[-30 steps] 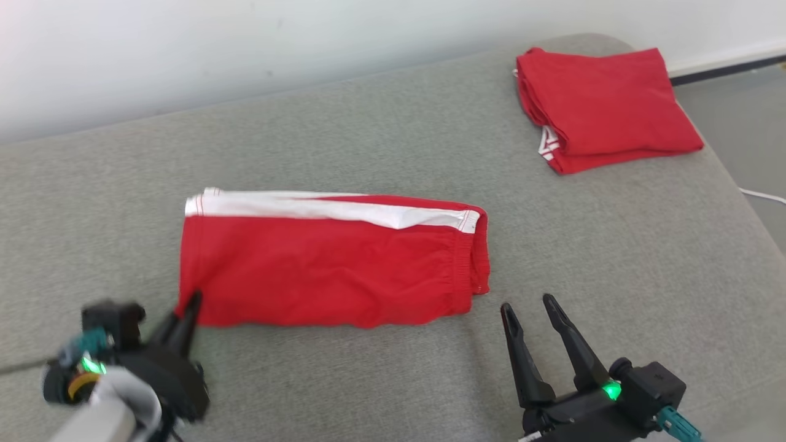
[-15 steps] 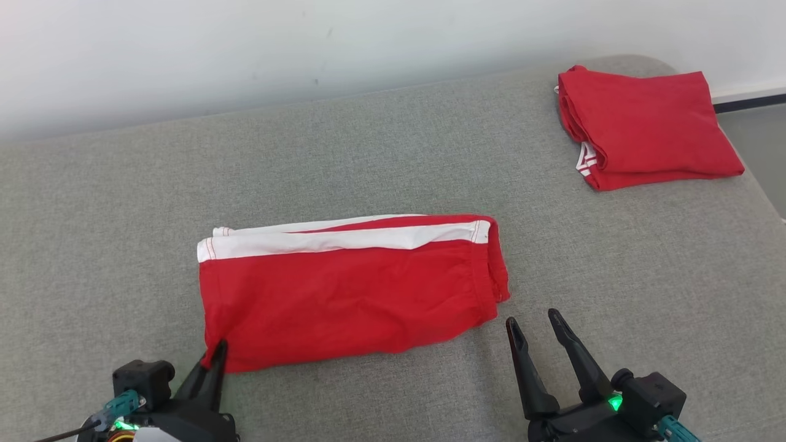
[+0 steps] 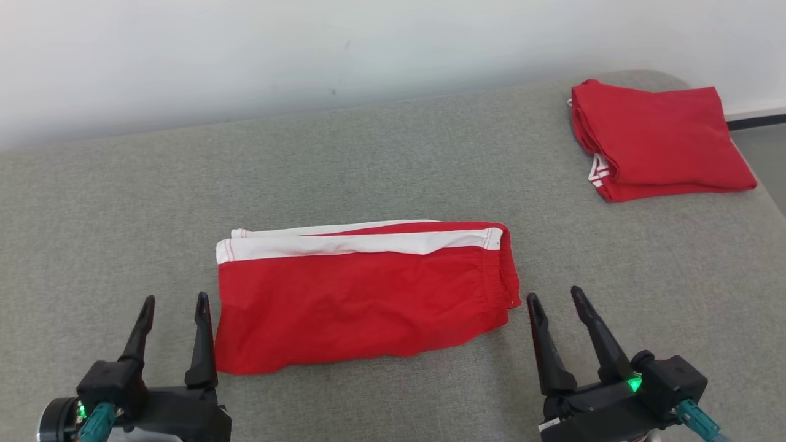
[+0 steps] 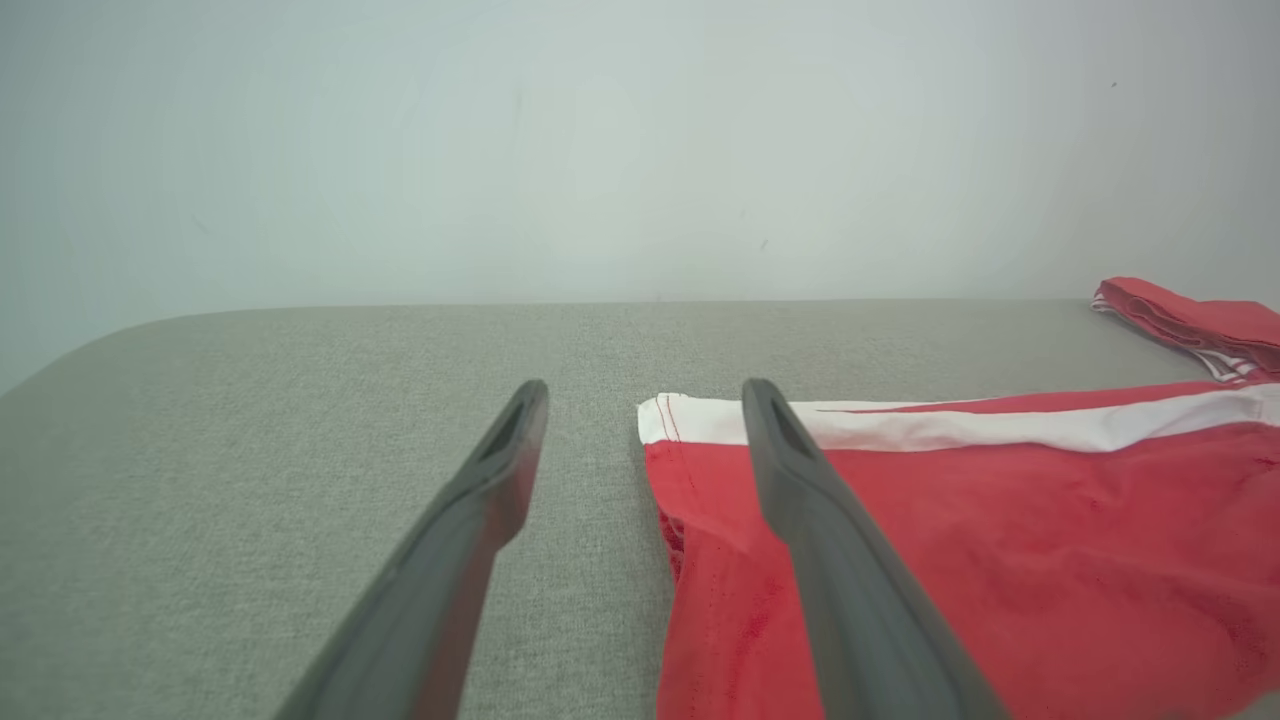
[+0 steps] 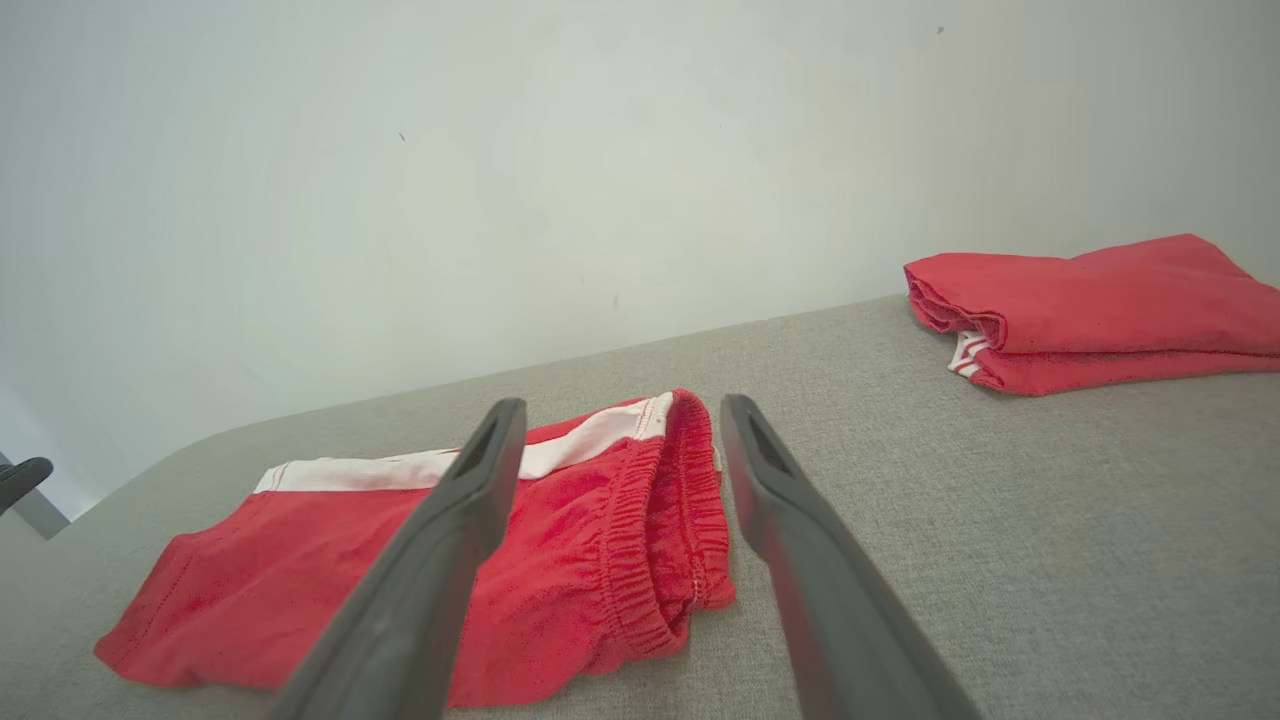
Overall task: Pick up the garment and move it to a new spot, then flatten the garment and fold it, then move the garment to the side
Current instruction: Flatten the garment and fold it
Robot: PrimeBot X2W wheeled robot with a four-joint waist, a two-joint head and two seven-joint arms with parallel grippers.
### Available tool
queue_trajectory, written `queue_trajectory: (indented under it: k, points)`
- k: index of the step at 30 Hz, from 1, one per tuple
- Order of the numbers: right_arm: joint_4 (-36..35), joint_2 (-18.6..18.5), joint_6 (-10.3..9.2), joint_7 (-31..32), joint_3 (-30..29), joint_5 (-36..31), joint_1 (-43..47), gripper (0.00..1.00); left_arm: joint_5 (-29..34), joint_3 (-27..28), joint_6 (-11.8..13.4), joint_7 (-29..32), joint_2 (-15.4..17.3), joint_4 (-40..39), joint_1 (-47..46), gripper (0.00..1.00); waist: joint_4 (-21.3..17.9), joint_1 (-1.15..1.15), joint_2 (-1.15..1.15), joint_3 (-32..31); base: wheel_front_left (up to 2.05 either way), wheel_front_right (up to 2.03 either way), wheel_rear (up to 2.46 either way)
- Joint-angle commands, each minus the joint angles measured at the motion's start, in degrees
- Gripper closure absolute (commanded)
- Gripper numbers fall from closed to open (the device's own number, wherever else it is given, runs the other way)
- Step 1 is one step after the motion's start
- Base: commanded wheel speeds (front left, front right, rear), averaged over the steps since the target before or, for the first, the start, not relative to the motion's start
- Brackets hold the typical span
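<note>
Left wrist view: garment (image 4: pixel 1050 560) partly off-frame

Matte black throughout the left gripper (image 3: pixel 175 298) and right gripper (image 3: pixel 554 293), each with two long tapering fingers (image 3: pixel 199 344), hollowed near the tips. Blocky black housing (image 3: pixel 589 408) at the fingers' base. On that housing, a small green light (image 3: pixel 632 385); beside it, a teal plug (image 3: pixel 697 420) at the outer end

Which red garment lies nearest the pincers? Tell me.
The long red shorts with the white stripe, lying between the left pincer and right pincer. The other red garment sits folded compactly at the far right corner.
</note>
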Motion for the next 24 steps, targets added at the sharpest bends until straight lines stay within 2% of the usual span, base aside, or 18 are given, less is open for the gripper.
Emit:
queue_trajectory:
  k: [1, 6, 9, 17, 24]
  points:
    - [-0.16, 0.28, -0.17, 0.02, -0.40, -0.49, -0.21, 0.00, 1.63, 1.40, -0.32, -0.15, -0.99, -0.80, 1.50, 0.00, 0.68, 0.00, 0.00, -0.43, 0.00, 0.00, 0.00]
    - [-0.01, 0.86, -0.17, 0.02, -2.54, -1.02, 0.89, 0.00, 11.11, 7.25, -1.58, -0.16, -4.81, -4.71, 6.38, 0.00, 1.90, 0.00, 0.00, -1.46, 0.00, 0.00, 0.00]
    - [0.45, 1.13, -0.17, 0.02, -3.49, -1.16, 1.46, 0.00, 14.57, 10.18, -2.76, -0.16, -6.75, -6.17, 8.79, 0.00, 2.56, 0.00, 0.00, -1.79, 0.00, 0.00, 0.00]
    - [2.51, 1.93, -0.17, 0.02, -5.36, -2.15, 2.96, 0.00, 20.02, 16.77, -6.95, -0.17, -13.12, -6.80, 13.82, 0.00, 3.92, 0.00, 0.00, -2.10, 0.00, 0.00, 0.00]
    - [4.27, 2.25, -0.17, 0.02, -6.16, -3.24, 3.32, 0.00, 22.18, 18.87, -9.53, -0.17, -15.30, -5.20, 14.44, 0.00, 4.43, 0.00, 0.00, -2.19, 0.00, 0.00, 0.00]
